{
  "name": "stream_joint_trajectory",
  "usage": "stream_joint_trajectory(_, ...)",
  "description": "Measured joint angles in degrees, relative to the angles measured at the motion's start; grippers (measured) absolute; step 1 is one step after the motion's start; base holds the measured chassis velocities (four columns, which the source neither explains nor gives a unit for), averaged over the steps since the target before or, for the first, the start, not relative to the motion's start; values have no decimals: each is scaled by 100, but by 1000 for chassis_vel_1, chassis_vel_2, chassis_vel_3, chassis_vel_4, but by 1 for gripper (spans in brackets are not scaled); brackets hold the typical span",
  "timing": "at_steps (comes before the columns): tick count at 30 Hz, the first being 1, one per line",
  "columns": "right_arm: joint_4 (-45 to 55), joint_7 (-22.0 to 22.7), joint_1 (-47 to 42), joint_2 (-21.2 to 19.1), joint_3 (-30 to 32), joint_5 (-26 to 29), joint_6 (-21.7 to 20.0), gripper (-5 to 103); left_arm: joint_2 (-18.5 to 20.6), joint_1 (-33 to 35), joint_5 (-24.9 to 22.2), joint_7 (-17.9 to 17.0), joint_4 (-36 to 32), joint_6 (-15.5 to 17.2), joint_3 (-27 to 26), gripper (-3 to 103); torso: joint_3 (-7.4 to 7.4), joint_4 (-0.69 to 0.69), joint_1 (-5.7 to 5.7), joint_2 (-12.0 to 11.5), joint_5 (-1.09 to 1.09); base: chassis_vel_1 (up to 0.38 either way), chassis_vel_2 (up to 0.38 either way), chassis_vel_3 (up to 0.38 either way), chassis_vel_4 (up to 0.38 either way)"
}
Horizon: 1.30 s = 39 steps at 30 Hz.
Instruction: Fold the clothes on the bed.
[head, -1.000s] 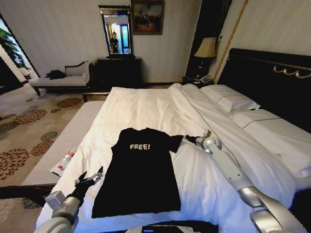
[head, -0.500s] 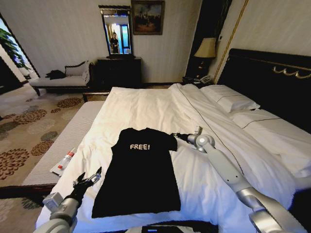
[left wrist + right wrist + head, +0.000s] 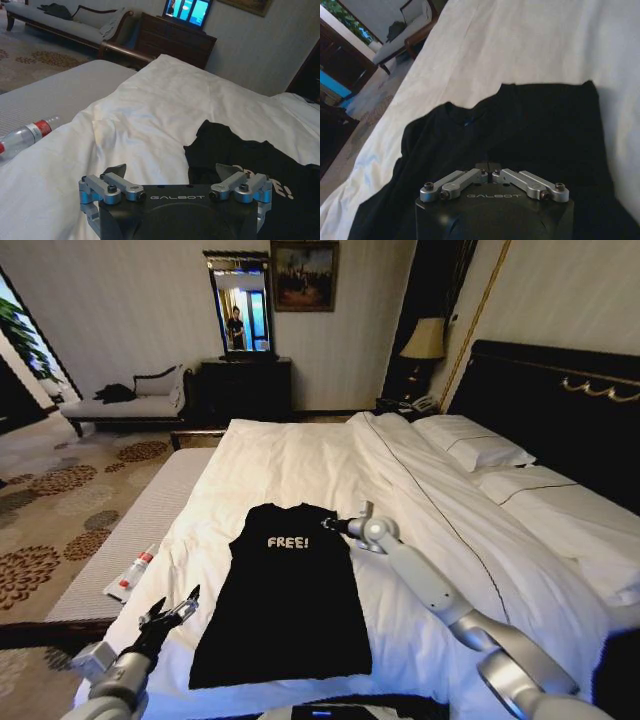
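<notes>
— So, where's the shirt (image 3: 285, 590) lying?

— Flat on the near part of the bed (image 3: 300, 455), on the white duvet (image 3: 420, 610), collar toward the far end. It's black, with "FREE!" in white letters across the chest. Its right sleeve is folded in over the body.

— And the right gripper (image 3: 328, 524)?

— Over that folded sleeve, just right of the lettering. From the wrist camera its jaws are pressed together (image 3: 491, 173), with black cloth all around them; I can't tell whether any fabric is pinched between. "GALBOT" is printed on the housing.

— What about the left one?

— The left gripper (image 3: 170, 612) hangs to the left of the shirt, about halfway down its side, over the white cover. Its jaws stand wide apart (image 3: 175, 175), holding nothing, and the same "GALBOT" mark shows on it.

— Anything else around?

— A plastic bottle (image 3: 131, 572) with a red label lies on the grey bench (image 3: 130, 530) to the left of the bed. I can't read that label.
</notes>
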Motion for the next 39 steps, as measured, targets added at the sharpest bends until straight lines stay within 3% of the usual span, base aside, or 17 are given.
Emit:
stream_joint_trajectory(9,-545,-60,59,515,-163,-274,87,0,38,-42,-51,-8,33,-2,-51,100,0,1,0,0,0,0,0,0,0)
stream_joint_trajectory(17,-701,-55,83,567,-163,-369,128,-1,45,-185,-27,-33,136,1,53,100,0,0,0,0,0,0,0,0,0)
stream_joint_trajectory(22,-520,-60,-30,382,-134,-396,172,20,56,-348,48,-83,222,32,261,100,0,-1,0,0,2,0,0,0,0)
stream_joint_trajectory(24,-438,-49,-55,332,-111,-392,174,20,61,-398,71,-112,253,39,314,100,0,-1,0,0,2,0,0,0,0)
stream_joint_trajectory(27,-75,47,-153,134,13,-280,173,36,77,-548,86,-179,331,70,459,100,0,0,0,0,2,0,0,0,0)
stream_joint_trajectory(28,-75,47,-153,134,13,-280,173,36,77,-548,86,-179,331,70,459,100,0,0,0,0,2,0,0,0,0)
stream_joint_trajectory(31,524,363,-381,-188,404,-6,135,53,154,-781,49,-235,458,92,623,100,0,2,0,0,3,0,0,0,0)
stream_joint_trajectory(33,628,406,-432,-263,493,19,127,53,178,-849,40,-245,492,93,661,100,0,1,0,0,3,0,0,0,0)
stream_joint_trajectory(35,1124,487,-758,-651,892,91,117,58,282,-1211,-86,-315,665,120,823,100,0,0,0,0,2,0,0,0,0)
stream_joint_trajectory(36,1308,495,-922,-807,1044,104,118,69,323,-1393,-157,-340,760,130,893,100,0,-1,0,0,2,0,0,0,0)
stream_joint_trajectory(39,1625,497,-1298,-1054,1338,86,143,74,388,-1714,-288,-397,969,159,1046,100,0,-1,0,0,1,0,0,0,0)
